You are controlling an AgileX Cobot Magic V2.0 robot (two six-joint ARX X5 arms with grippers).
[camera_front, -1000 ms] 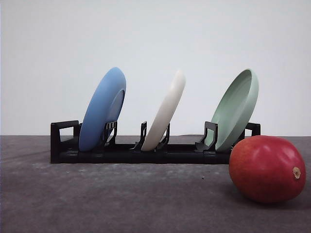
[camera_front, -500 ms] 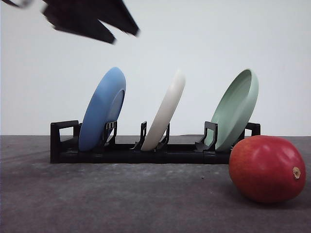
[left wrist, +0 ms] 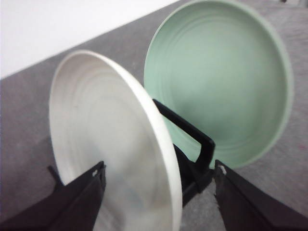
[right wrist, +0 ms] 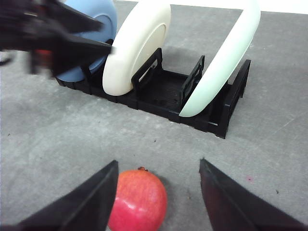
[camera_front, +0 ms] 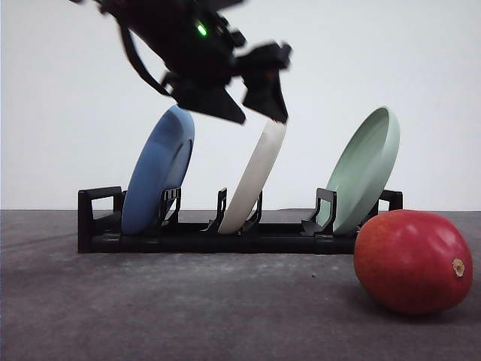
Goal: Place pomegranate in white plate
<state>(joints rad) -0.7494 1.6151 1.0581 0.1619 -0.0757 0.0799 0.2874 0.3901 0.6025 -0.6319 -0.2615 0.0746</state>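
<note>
- The white plate is stood on edge in the middle slot of the black rack, leaning, between the blue plate and the pale green plate.
- The left gripper is held at the white plate's top rim, jaws spread wide; in the left wrist view the rim is seen between the two fingers, not yet pinched.
- Step in hand, as judged: the plate is to be lifted out of the rack so the fruit can be laid in it.
- The rim should be seated deep between the pads before closing; a shallow pinch on a smooth curved edge is likely to slip.
- The lift should follow the plate's own lean, so the slot posts and the green plate just beside are not struck.
- The pomegranate is lying on the worktop near the front right corner, in front of the rack's right end, stem nub to the right.
- The right gripper is hovering clear of the pomegranate, fingers wide apart, nothing held.
- Against the frame half a second earlier: the left arm, then a blur at the upper left, is now brought down and across to the white plate's rim.
- Plates, rack and fruit are unmoved.
</note>
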